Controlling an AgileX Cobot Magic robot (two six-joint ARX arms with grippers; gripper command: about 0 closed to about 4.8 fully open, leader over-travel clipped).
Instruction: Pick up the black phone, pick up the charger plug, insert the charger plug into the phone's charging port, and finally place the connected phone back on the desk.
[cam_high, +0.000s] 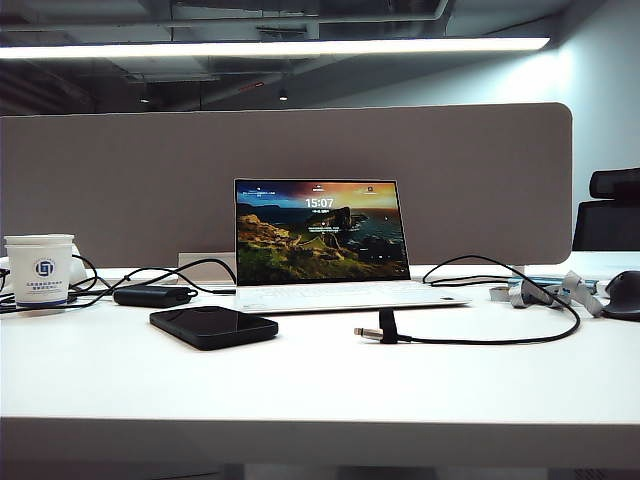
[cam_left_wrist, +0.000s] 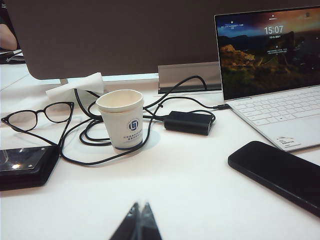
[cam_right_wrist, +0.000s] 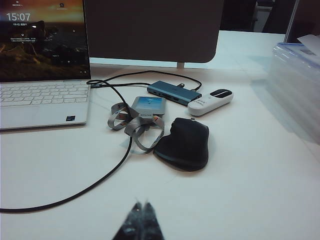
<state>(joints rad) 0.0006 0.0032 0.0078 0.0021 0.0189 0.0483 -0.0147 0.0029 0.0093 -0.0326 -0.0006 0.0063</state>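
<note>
The left gripper and right gripper are hovering over the desk's front edge, fingers pressed together, holding nothing; the black phone is lying untouched.

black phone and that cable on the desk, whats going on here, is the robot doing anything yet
Nothing is being handled yet. The black phone lies flat on the desk in front of the open laptop, with the charger plug lying loose to its right. The left gripper and right gripper are both shut and empty, above bare desk.
</note>
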